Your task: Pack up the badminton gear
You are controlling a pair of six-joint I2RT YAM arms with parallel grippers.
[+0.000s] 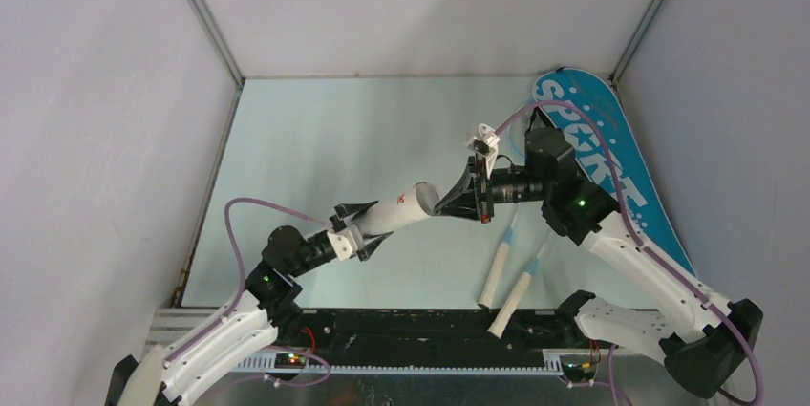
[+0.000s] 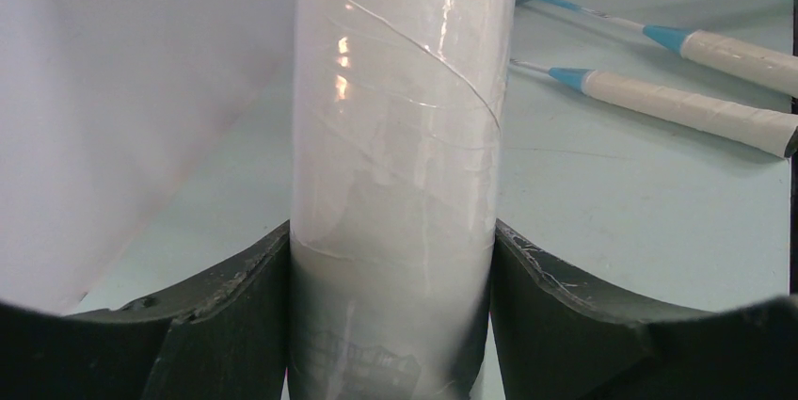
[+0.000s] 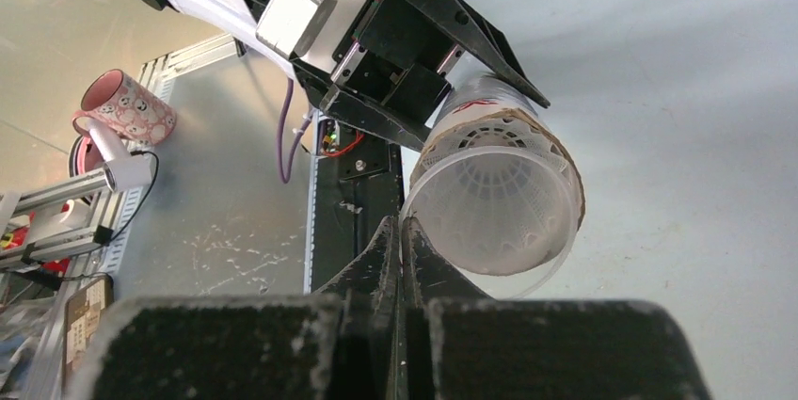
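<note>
- Mid-desk, the left hand [image 1: 366, 223] is clamped around the lower part of the long white tube [image 1: 406, 207]. It holds the tube off the surface with its open mouth tilted up toward the far right.
- The right hand [image 3: 402, 231] meets that mouth. Its two fingers are pressed together and appear to pinch the rim of a white shuttlecock [image 3: 494, 207], whose ribbed skirt juts from the tube's end.
- The step under way looks like loading shuttlecocks into the tube; this one sits most of the way in.
- The next move likely calls for a short push along the tube's axis and then a release, while the left hand keeps the tube steady so the skirt does not buckle against the cardboard lip.
- Two rackets [image 1: 497, 277] lie side by side on the right of the desk, their cream handles toward the near edge. They are not yet in the blue "SPORT" bag [image 1: 611, 153], which lies along the far-right wall.
- The desk [image 1: 334, 138] is a pale green, matt sheet, boxed on three sides by plain grey-white walls [image 1: 115, 91].
- A metal rail [image 1: 382, 330] carries both arm bases at the near edge. A pink patterned mug [image 3: 127, 108] sits beyond the rig in the right wrist view.
</note>
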